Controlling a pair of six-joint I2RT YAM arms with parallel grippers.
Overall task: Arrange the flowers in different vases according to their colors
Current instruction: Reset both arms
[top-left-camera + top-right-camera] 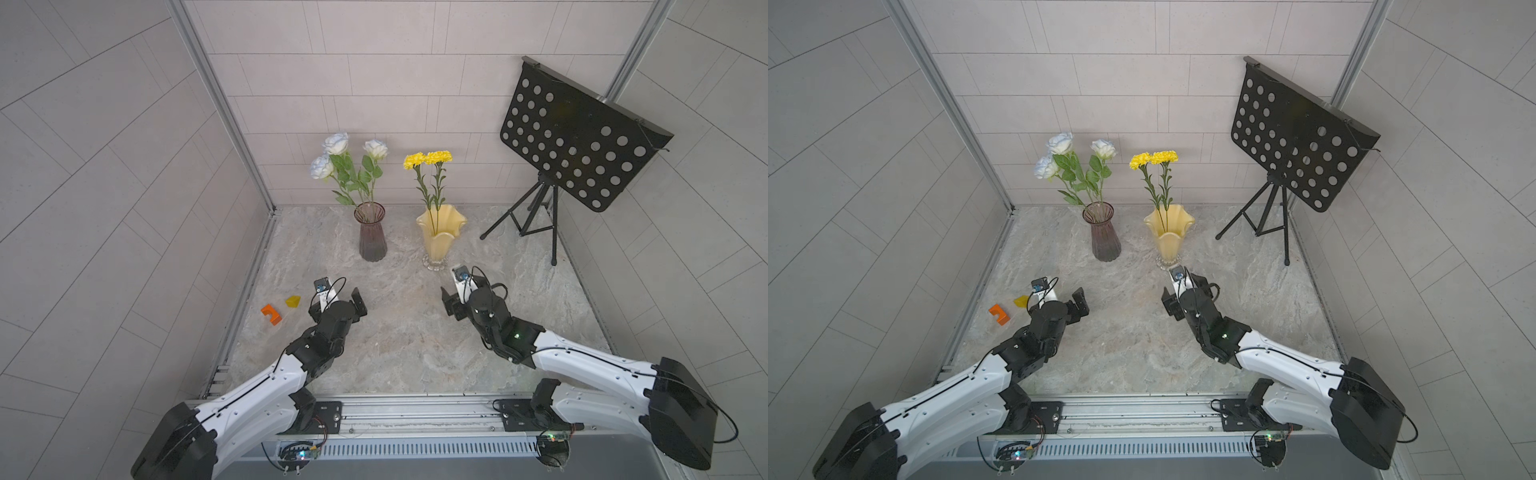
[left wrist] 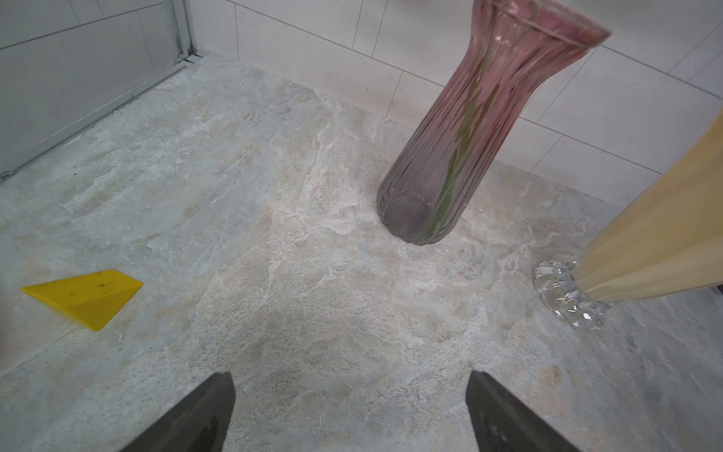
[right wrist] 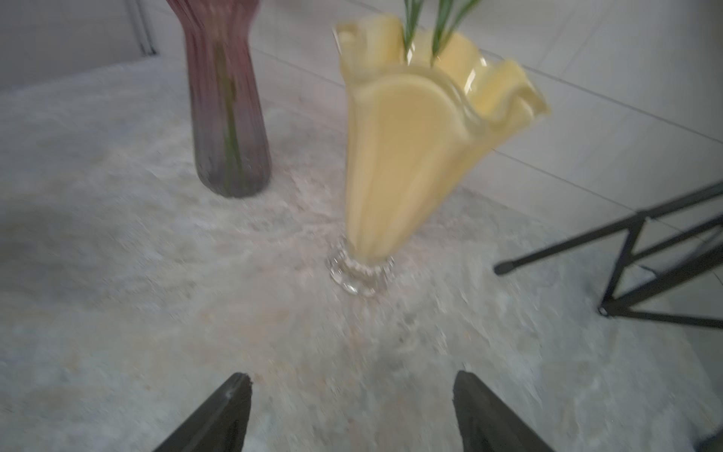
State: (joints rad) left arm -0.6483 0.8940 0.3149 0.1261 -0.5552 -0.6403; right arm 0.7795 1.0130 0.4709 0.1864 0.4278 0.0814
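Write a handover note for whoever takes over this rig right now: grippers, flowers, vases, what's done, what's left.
Left gripper: open, empty. Right gripper: open, empty, near the yellow vase.
White roses: all three in the purple vase. Yellow blooms: both in the yellow vase.
Done: flowers sorted by color.
Left: no loose flowers seen; probably only retracting the arms.

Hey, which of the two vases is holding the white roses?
The smoky purple ribbed glass vase. Three white roses stand in it, while the pale yellow ruffled vase beside it holds the two yellow blooms.
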